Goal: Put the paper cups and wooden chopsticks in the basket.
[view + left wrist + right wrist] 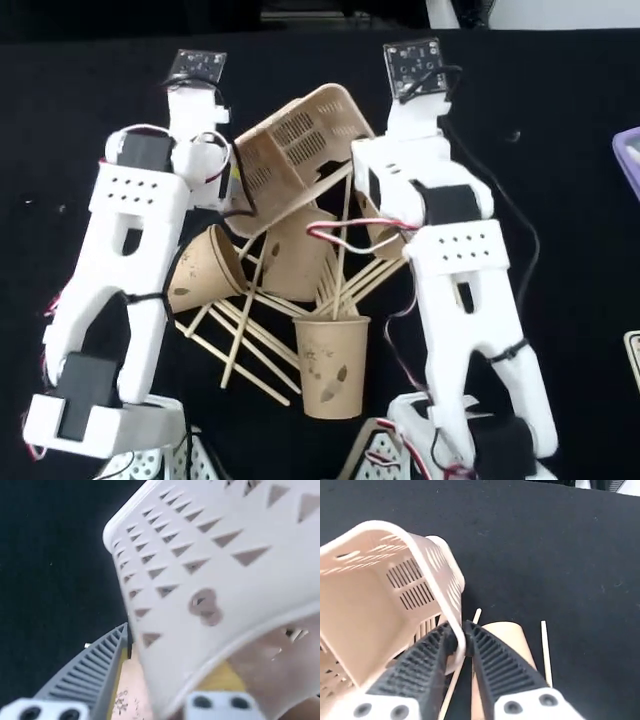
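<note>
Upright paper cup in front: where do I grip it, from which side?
Probably pinch the rim of the upright cup from above, on the side toward the arm bases: its mouth faces up, and chopsticks crowd the far rim.

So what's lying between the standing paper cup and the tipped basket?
In the high view, loose wooden chopsticks and a paper cup on its side lie between the standing cup and the basket.

Black table (570, 220) w/ a purple obj (629, 158) at its right edge, cut off by frame. Pale flat item (634, 365) also at table's right edge, nearer front; can't ID either.
</note>
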